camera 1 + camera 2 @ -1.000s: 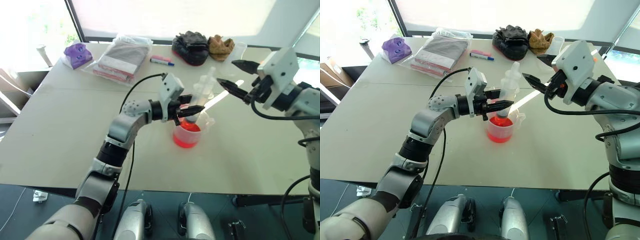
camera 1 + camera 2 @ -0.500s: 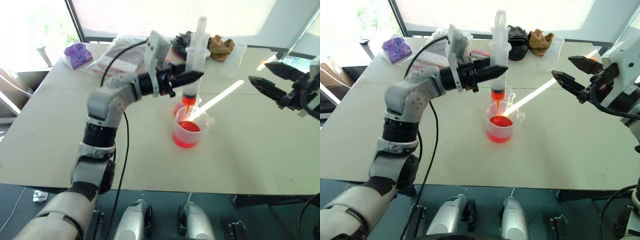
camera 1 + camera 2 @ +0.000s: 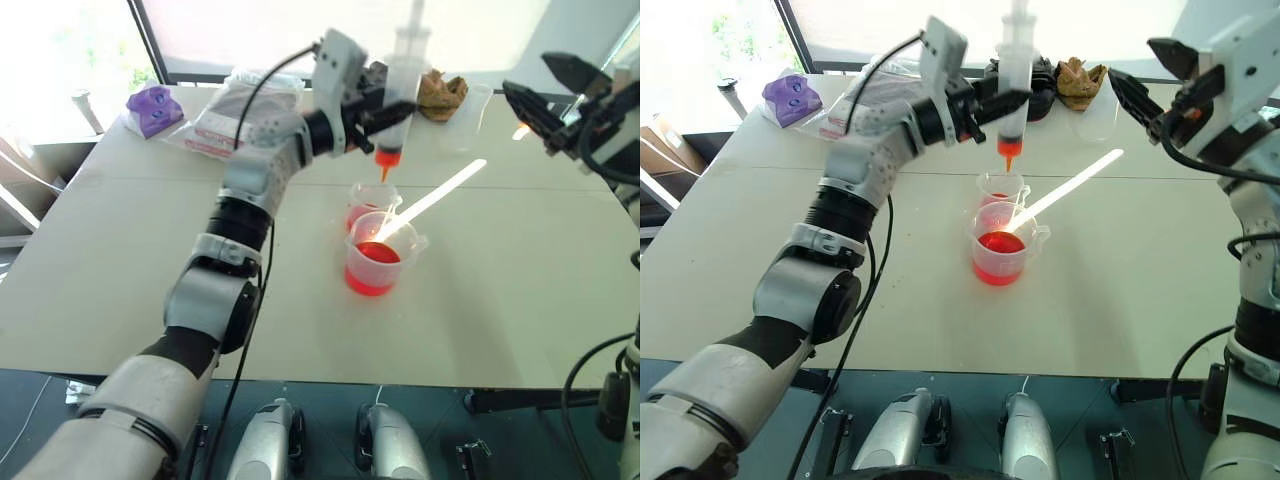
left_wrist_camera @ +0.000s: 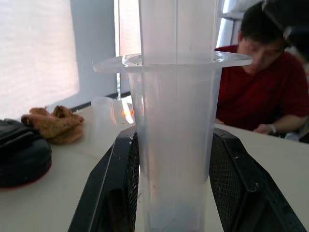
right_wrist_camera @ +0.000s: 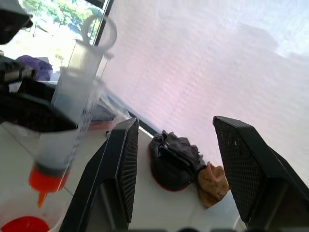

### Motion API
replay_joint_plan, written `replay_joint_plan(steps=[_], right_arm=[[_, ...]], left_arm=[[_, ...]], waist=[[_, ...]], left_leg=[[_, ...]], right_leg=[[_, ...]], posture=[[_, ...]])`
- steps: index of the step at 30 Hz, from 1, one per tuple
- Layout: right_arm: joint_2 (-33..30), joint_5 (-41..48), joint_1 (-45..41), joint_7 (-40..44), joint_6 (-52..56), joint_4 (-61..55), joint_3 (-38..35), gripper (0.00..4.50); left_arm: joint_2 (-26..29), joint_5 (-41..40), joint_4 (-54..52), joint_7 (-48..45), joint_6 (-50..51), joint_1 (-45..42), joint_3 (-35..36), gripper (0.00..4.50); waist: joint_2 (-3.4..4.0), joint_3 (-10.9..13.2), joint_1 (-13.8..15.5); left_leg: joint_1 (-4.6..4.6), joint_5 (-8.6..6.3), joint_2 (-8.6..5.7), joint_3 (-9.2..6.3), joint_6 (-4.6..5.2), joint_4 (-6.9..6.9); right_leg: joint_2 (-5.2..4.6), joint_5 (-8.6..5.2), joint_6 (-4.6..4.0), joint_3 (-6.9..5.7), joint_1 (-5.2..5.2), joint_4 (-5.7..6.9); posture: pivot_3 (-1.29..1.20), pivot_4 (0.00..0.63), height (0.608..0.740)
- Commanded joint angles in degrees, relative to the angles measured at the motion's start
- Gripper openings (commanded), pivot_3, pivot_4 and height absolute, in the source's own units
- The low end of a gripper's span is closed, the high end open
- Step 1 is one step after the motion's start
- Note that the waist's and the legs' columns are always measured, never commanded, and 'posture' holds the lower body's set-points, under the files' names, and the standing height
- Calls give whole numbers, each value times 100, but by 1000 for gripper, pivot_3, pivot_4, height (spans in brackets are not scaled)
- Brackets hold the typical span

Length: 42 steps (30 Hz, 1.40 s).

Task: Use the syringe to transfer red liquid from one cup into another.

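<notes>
My left gripper point(image 3: 383, 108) is shut on the barrel of the syringe point(image 3: 402, 92) and holds it upright, high over the table. The orange nozzle point(image 3: 1007, 153) points down, a little above the smaller cup point(image 3: 372, 203), which holds some red liquid. Just in front stands the larger cup point(image 3: 375, 268) with more red liquid point(image 3: 998, 243). In the left wrist view the clear barrel point(image 4: 176, 145) sits between the black fingers point(image 4: 116, 193). My right gripper point(image 3: 1132, 60) hangs open and empty, up at the right and well apart from the syringe point(image 5: 72, 116).
Along the table's far edge lie a bagged stack of packets point(image 3: 245, 112), a purple object point(image 3: 152, 108), a black bundle point(image 3: 1042, 88), brown gloves point(image 3: 442, 92) and a clear tumbler point(image 3: 476, 104). A person in a red shirt point(image 4: 260, 96) sits beyond the right side.
My left gripper lifted the syringe out of the larger cup and carried it up and back over the smaller cup. The right gripper rose and drew away to the right, still open.
</notes>
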Motion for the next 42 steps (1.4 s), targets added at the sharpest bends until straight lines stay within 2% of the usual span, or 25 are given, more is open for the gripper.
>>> replay_joint_plan(steps=[1,6,11,27,30,33,42], right_arm=[[180,-403,-654,122,-756,634,395,2520],[563,-712,-1361,411,-1443,1630,859,2520],[795,-807,-1628,699,-1800,2172,1052,2520],[1121,-844,-1782,1149,-2001,2572,1156,2520],[1191,-917,-1855,1198,-2131,2761,1195,1591],[1242,-965,-1899,1251,-2234,2909,1215,46],[1317,-1003,-1816,1365,-2232,2948,1288,12]], left_arm=[[-98,234,315,-139,-689,-213,-30,1554],[-186,437,771,-164,-1111,-255,29,1554],[-172,455,805,-354,-1160,-248,78,1554],[-142,589,819,-650,-1202,-163,49,1554],[-109,613,860,-633,-1228,-177,64,1554],[-87,616,853,-624,-1231,-181,77,1554],[-22,556,817,-582,-1179,-216,167,1554]], waist=[[0,0,-37],[0,0,-88],[0,0,-90],[1,0,-106],[1,0,-103],[1,1,-104],[2,1,-113]], left_leg=[[0,1,0,0,-1,-1],[-2,1,0,3,-2,-1],[-2,1,0,3,-1,-1],[-1,2,0,3,-2,-1],[-1,2,0,3,-2,-1],[-2,2,0,3,-2,-1],[-1,2,0,3,-3,-1]], right_leg=[[0,0,0,0,0,0],[-2,4,12,0,1,-1],[-3,4,13,0,1,-1],[-4,5,14,0,1,1],[-4,5,14,-1,1,1],[-4,5,14,-1,1,1],[-3,5,14,-1,1,2]], posture=[[0,150,740],[0,150,740],[0,150,740],[0,150,740],[0,150,740],[0,150,740],[0,150,740]])
